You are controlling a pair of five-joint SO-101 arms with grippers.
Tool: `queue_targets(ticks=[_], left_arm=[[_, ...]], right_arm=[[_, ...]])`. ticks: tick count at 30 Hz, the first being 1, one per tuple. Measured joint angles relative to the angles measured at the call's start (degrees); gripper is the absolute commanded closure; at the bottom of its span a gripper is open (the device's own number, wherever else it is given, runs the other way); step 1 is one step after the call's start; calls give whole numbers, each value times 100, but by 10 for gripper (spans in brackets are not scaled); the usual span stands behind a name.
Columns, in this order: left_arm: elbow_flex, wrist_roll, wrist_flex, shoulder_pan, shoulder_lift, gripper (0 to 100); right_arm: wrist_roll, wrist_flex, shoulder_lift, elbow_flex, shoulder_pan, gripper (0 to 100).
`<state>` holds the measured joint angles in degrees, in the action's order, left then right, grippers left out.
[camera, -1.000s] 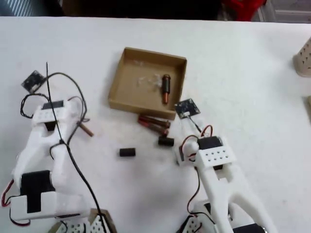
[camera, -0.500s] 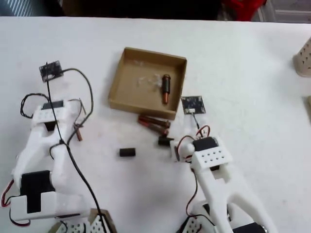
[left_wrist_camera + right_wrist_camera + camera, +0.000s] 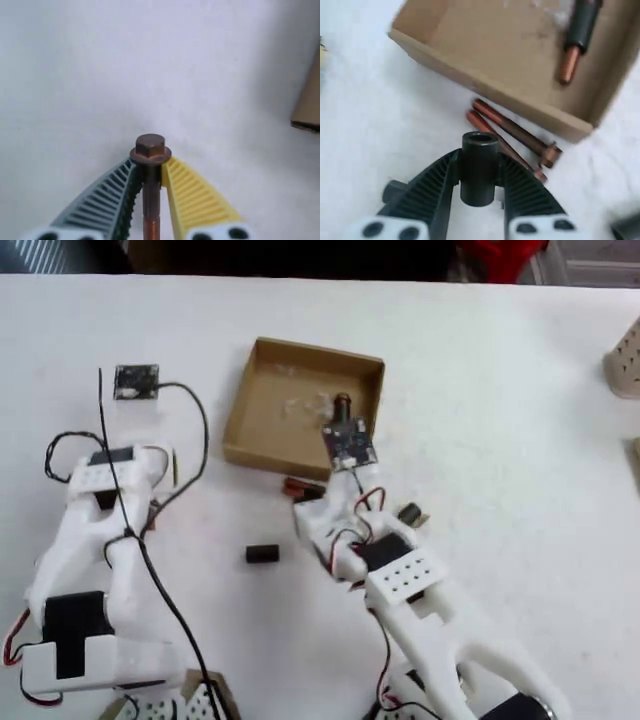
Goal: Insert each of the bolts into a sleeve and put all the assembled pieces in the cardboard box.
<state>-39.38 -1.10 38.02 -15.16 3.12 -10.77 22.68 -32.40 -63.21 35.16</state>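
L to R, high view plus wrist views.

**L arm:** L end effector (image 3: pixel 150 165), grey and yellow fingers clamped on a copper bolt (image 3: pixel 150 150). The hex head sits just past the fingertips and the shank runs back btwn them, w/ white worktop (image 3: pixel 500 390) behind.

**Btwn the arms:** a black loose sleeve (image 3: pixel 262 554) lies on its side on the worktop, apart from both arms.

**Centre:** an open-topped cardboard box (image 3: pixel 280 425). Inside, near its R wall, lies one assembled piece (image 3: pixel 580 30), w/ the copper tip sticking out of its black sleeve.

**Just outside the box's near wall:** two bolts (image 3: pixel 514 127) lie side by side on the worktop.

**R arm:** R end effector (image 3: pixel 479 162), black fingers clamped on the held sleeve (image 3: pixel 479 170), which stands upright w/ its bore visible at the top end.

**R of that arm:** a second loose sleeve (image 3: pixel 410 514) lies on the worktop, near the arm.
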Motion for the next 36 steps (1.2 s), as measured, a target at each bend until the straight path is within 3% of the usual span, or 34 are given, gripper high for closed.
queue_targets(ticks=[8,17,26,36], left_arm=[[0,-220,0,35,0,977],[0,-246,0,35,0,977],[0,-246,0,35,0,977],[0,-246,0,35,0,977]], right_arm=[[0,-1538,0,-352,765,981],[0,-5037,0,-1811,941,981],[0,-5732,44,-1881,932,982],[0,-8756,2470,-1873,932,982]])
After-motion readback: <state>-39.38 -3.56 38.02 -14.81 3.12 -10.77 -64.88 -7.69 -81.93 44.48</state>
